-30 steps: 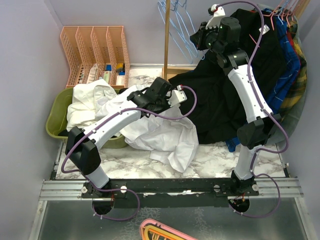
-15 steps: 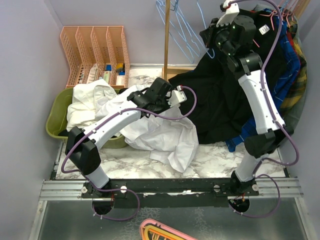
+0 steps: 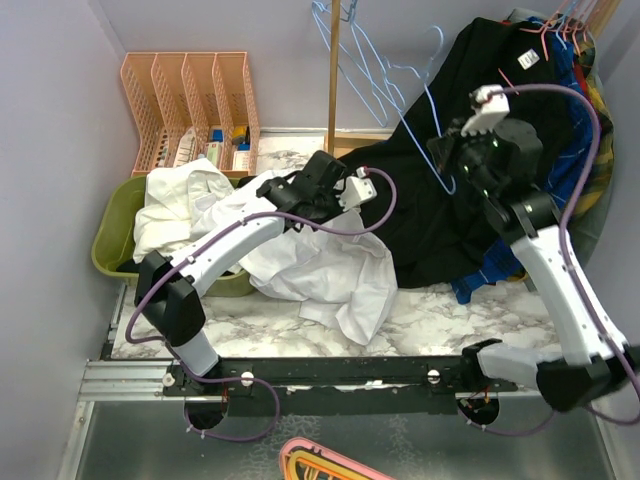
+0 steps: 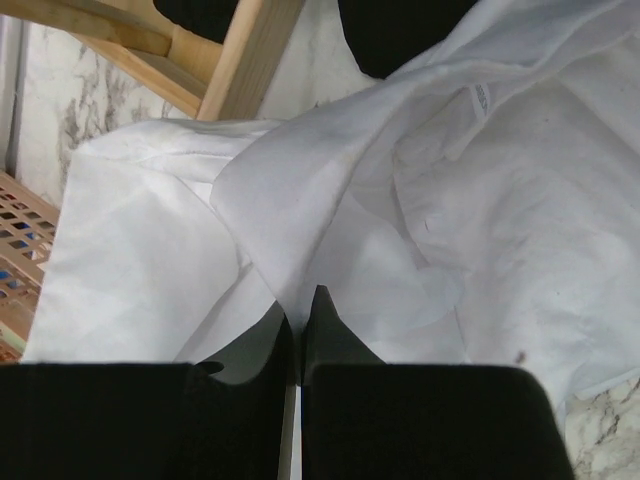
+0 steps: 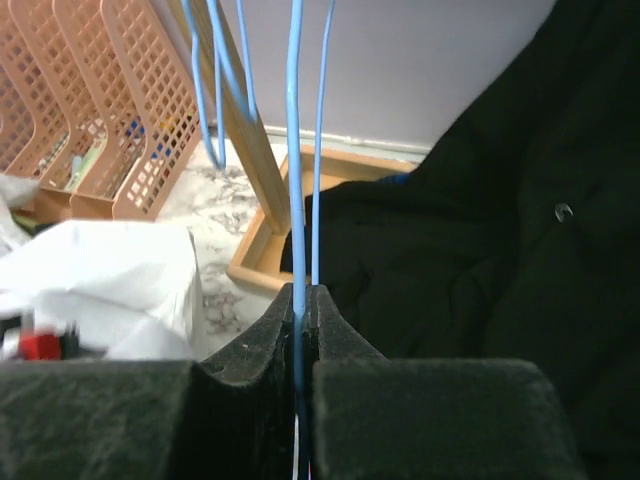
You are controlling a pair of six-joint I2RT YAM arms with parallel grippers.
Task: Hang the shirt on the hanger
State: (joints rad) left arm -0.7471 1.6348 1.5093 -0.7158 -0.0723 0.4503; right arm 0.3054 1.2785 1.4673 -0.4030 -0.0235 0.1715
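The white shirt [image 3: 330, 268] lies crumpled across the marble table and shows in the left wrist view [image 4: 450, 200] with its small neck label [image 4: 479, 97]. My left gripper [image 3: 318, 190] is shut on a fold of it [image 4: 298, 318]. My right gripper [image 3: 447, 158] is shut on the wire of the light-blue hanger [image 3: 432, 108] and holds it in the air in front of the black shirt [image 3: 440, 215]. In the right wrist view the blue wire [image 5: 294, 150] runs straight up from between the closed jaws [image 5: 298, 300].
Several more blue hangers [image 3: 345, 30] hang by the wooden pole [image 3: 333, 80]. A green basket [image 3: 112, 245] holds a second white garment [image 3: 180, 205]. A pink organiser [image 3: 190, 110] stands at the back left. Plaid clothes [image 3: 590, 130] on pink hangers [image 3: 560, 25] hang at the right.
My right arm has come down and toward the near right, bringing the blue hanger away from the rack. My left gripper has stayed on the shirt.
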